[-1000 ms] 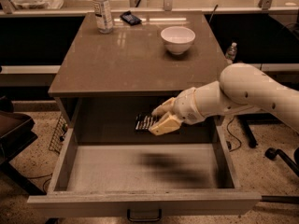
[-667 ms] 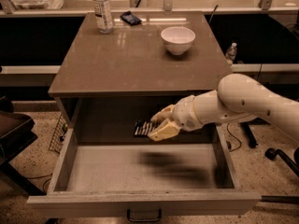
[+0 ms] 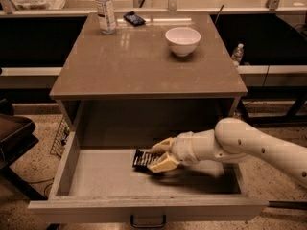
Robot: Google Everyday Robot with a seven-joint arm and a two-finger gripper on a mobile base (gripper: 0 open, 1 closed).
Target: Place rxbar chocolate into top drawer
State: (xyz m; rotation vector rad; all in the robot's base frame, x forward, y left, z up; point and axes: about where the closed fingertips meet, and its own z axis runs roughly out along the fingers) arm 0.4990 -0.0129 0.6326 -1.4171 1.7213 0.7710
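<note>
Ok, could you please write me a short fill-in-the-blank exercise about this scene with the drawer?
1. The top drawer is ____, not shut.
2. The gripper, inside it, holds the rxbar chocolate, whose wrapper is mainly ____.
3. On the table, the white ____ stands right of the bottle.
Missing words: open; black; bowl.

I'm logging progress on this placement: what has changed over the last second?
The gripper, still shut on the rxbar chocolate, has come down and slightly left, deeper into the open top drawer, bringing the bar close to its floor. Nothing was let go. The bowl, bottle and dark wrapper on the table stayed put.
</note>
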